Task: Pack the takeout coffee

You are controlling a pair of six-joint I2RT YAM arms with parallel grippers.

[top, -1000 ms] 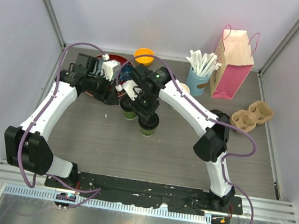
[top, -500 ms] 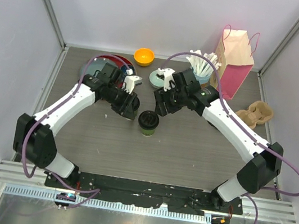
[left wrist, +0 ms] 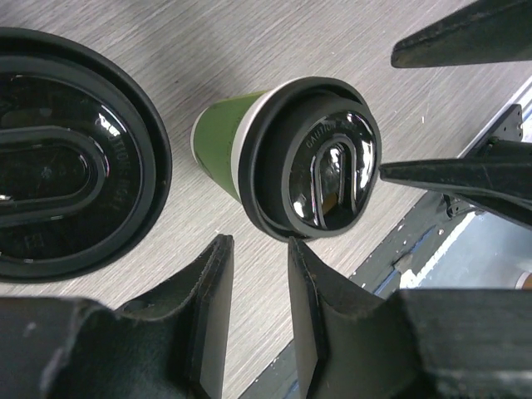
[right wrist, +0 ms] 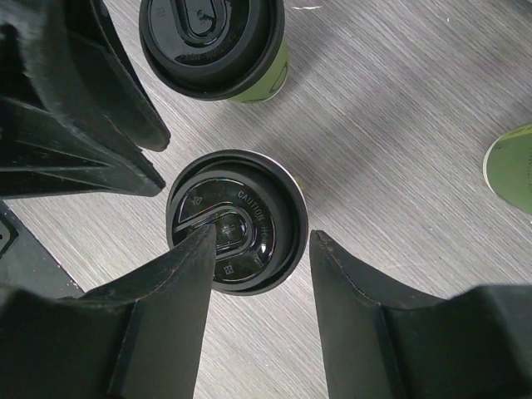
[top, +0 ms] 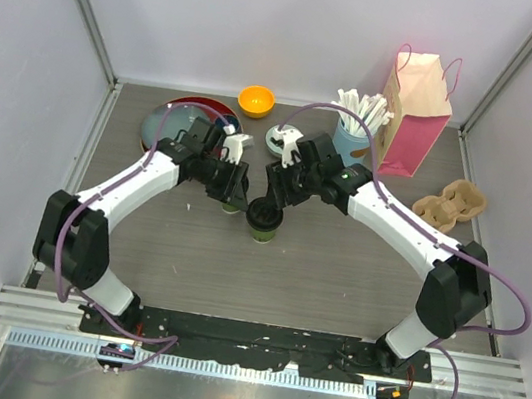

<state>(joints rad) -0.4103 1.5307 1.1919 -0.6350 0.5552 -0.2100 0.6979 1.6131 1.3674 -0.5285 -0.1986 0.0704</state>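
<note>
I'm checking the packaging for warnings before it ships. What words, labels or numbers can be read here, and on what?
"CAUTION H...": raised letters on the black lid in the middle of the right wrist view; the rest is unreadable.
Second lid: it has raised letters, but they are too blurred to read.
Pink bag: no print shows.
Nothing else carries readable text.
</note>
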